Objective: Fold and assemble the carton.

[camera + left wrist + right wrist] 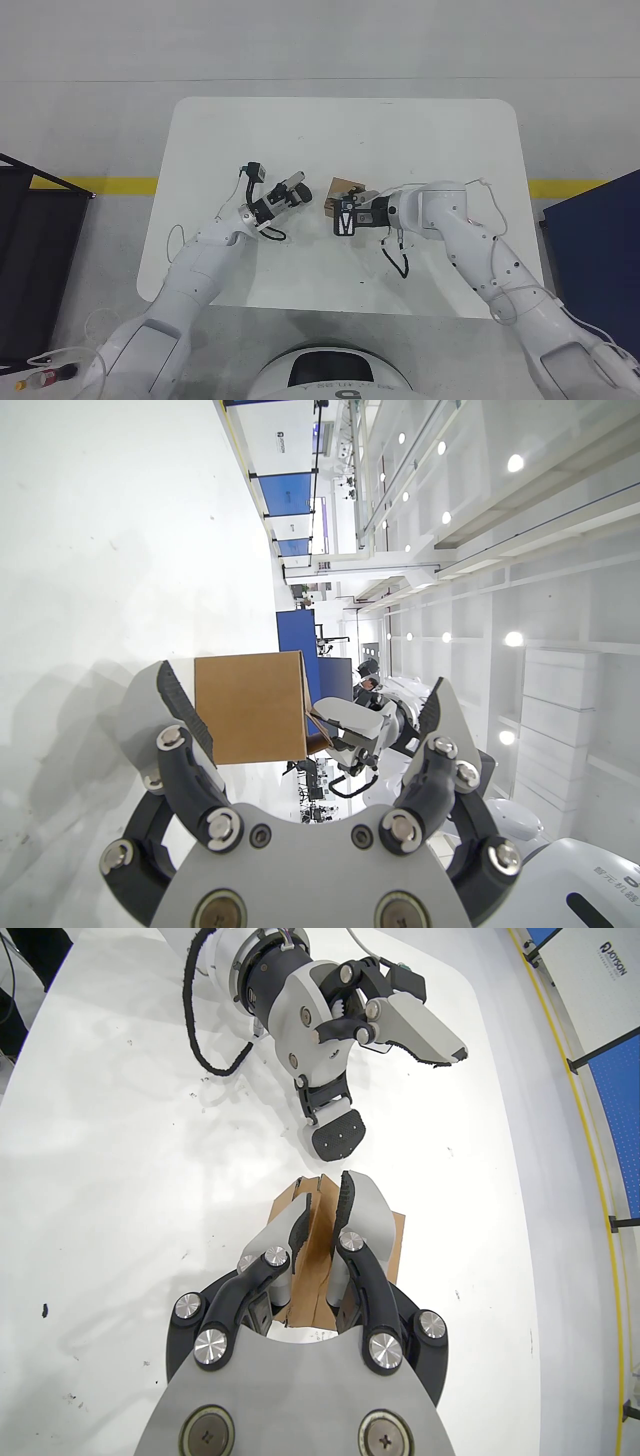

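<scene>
Your carton (346, 186) is a small brown cardboard one sitting pretty much in the middle of the white table (400, 130), right between the two arms.

Your right gripper (325, 1190) comes in from the right side and has its fingers squeezed almost together on a raised fold of cardboard running along the top of the carton. You can see the brown panel pinched between the two dark pads, with more of the carton spreading out flat underneath on both sides.

Your left gripper (400, 1098) is on the left of the carton, pointing straight at it, with the jaws spread wide and nothing in them. One finger sits low by the table and its textured pad (339, 1138) is just beside the carton's near end, with a thin strip of table showing between them. The other finger is up higher, well off the cardboard. From the left wrist camera a plain brown face of the carton lines up in the gap between those open fingers.
</scene>
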Controlling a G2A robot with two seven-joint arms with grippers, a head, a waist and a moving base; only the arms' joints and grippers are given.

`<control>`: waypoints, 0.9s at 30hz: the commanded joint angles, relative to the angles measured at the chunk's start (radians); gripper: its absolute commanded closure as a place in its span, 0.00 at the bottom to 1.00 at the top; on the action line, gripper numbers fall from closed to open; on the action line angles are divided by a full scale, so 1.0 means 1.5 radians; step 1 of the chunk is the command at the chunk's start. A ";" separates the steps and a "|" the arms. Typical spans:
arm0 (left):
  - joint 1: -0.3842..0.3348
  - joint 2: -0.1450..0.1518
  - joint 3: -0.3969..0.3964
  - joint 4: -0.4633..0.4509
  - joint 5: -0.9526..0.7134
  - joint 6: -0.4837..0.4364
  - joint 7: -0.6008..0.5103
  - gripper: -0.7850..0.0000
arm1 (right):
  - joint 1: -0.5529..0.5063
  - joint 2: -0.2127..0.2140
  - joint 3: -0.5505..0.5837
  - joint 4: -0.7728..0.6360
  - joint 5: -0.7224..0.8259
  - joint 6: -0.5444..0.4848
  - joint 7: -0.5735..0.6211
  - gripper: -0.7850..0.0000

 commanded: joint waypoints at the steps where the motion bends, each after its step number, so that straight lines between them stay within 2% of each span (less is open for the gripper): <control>1: 0.000 0.000 0.000 0.000 -0.001 -0.001 0.000 0.00 | -0.001 0.000 -0.002 0.001 -0.002 0.002 0.006 0.92; 10: 0.002 -0.002 0.002 0.002 0.000 -0.001 0.005 0.00 | 0.003 -0.002 -0.010 0.008 0.001 0.003 0.011 0.92; 18: 0.002 -0.002 0.003 0.001 0.003 0.000 0.008 0.00 | 0.008 -0.005 -0.020 0.014 -0.002 0.005 0.008 0.87; 27: 0.001 -0.002 0.003 0.001 0.004 0.005 0.008 0.00 | -0.004 -0.005 -0.023 -0.009 -0.032 0.042 0.009 0.82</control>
